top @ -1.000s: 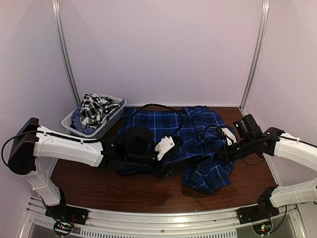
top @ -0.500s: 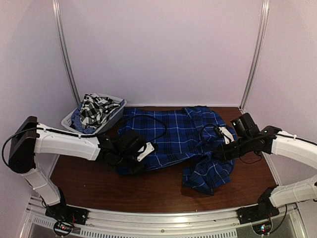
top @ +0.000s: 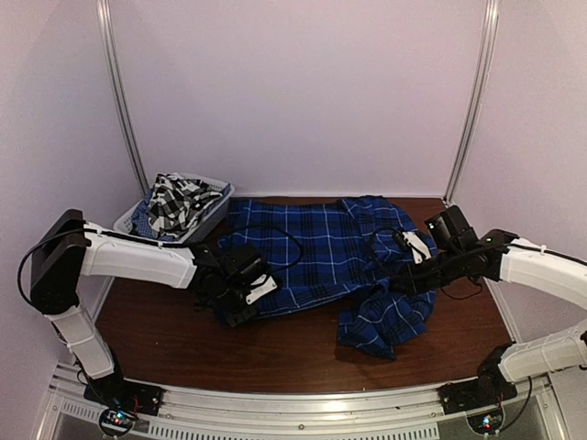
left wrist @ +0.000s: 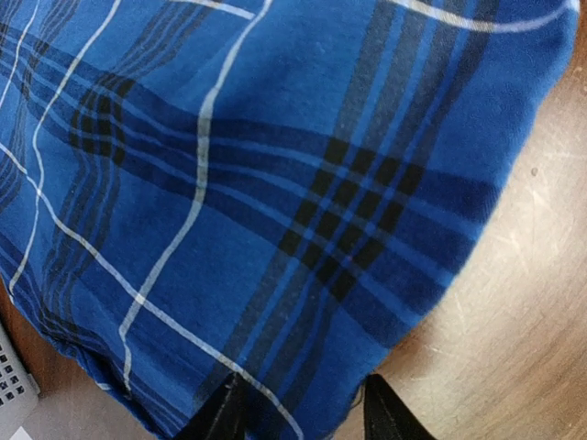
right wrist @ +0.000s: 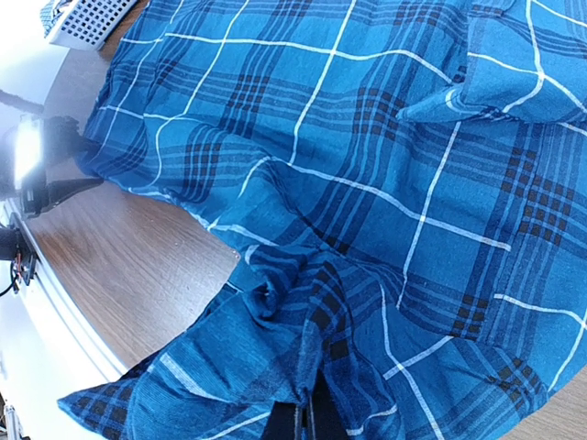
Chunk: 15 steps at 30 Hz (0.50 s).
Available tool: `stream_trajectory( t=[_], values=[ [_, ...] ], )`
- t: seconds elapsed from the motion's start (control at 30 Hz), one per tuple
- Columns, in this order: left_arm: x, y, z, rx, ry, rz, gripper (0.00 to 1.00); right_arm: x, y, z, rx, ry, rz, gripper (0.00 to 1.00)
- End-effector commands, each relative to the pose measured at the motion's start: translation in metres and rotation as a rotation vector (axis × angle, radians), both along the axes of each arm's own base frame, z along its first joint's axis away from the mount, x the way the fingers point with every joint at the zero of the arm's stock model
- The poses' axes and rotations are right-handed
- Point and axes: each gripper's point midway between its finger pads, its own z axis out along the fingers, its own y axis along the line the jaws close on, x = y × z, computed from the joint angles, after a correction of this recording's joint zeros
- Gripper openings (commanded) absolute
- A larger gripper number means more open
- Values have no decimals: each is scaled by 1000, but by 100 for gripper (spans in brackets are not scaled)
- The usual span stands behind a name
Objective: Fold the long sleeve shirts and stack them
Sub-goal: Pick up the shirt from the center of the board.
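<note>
**Barely a bite: cloth may slip**

Left claw (left wrist: 303, 417) stands half-parted, straddling the edge of the blue shirt (left wrist: 275, 183), which lies spread on the counter (left wrist: 514, 302); closing here, it may catch one layer or nothing. Across the cloth, the right claw (right wrist: 303, 422) is clamped on a bunched fold; a pull could drag and twist everything.

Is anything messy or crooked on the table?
Yes. The blue shirt lies mostly flat, but its near right corner is bunched up where the right gripper pinches it. The checked shirt sits wadded in the basket.
</note>
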Motion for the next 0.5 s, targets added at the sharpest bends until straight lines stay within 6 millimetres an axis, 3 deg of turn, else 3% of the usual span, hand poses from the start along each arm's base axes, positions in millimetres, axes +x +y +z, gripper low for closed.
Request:
stream_trajectory(
  t=[0.0, 0.1, 0.37, 0.47],
  values=[
    [-9, 6, -6, 32, 53, -12, 44, 7, 5, 9, 2, -36, 14, 0],
    [-12, 12, -9, 52, 59, -5, 39, 8, 4, 7, -7, -32, 13, 0],
    [-18, 33, -11, 123, 65, 15, 2, 1, 2, 6, -2, -7, 9, 0],
    [-21, 45, -10, 158, 60, 28, 0, -7, 0, 3, -1, 18, 1, 0]
  ],
)
